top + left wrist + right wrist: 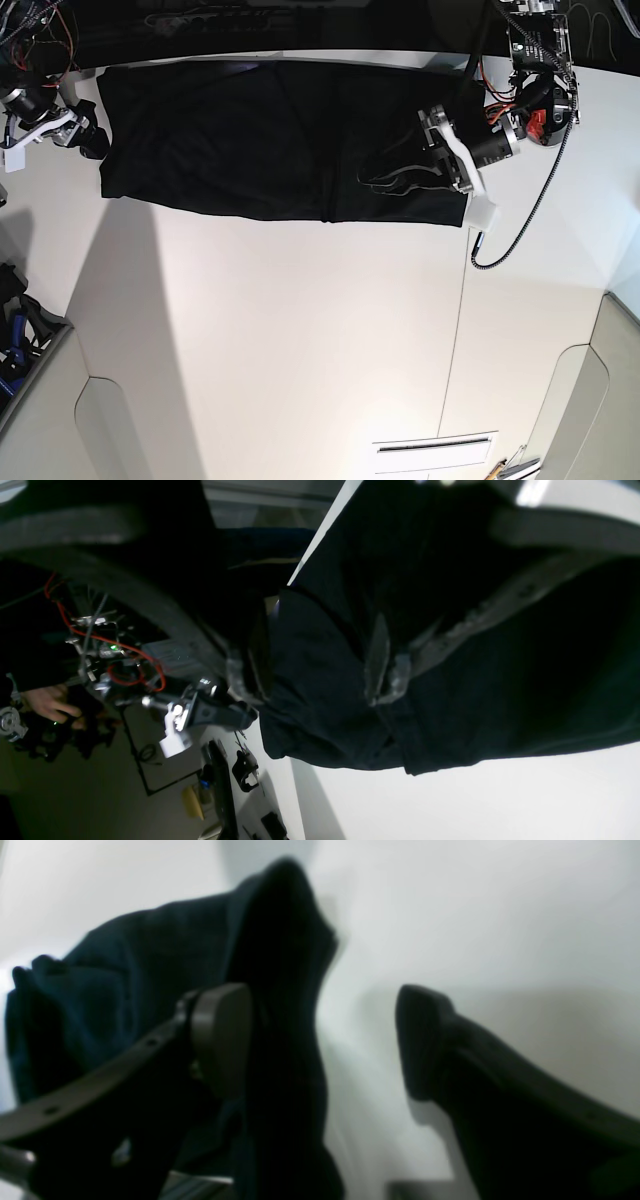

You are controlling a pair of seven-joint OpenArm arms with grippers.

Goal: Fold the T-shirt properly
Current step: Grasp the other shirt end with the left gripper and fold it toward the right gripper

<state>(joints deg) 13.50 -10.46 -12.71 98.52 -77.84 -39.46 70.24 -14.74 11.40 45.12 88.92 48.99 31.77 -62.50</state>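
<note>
The T-shirt (270, 140) lies spread plain side up along the far edge of the table (300, 340). My left gripper (320, 670) hangs above its end, fingers spread wide, cloth beneath them. My right gripper (322, 1040) sits at the opposite end, jaws apart, with a bunched fold just beside one finger (220, 1035).

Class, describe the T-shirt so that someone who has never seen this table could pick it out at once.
Start at the white table and look along its far edge, between the two robot arms. The T-shirt is the wide black cloth lying there in a long band. It is the only large dark, soft thing on the pale surface.
</note>
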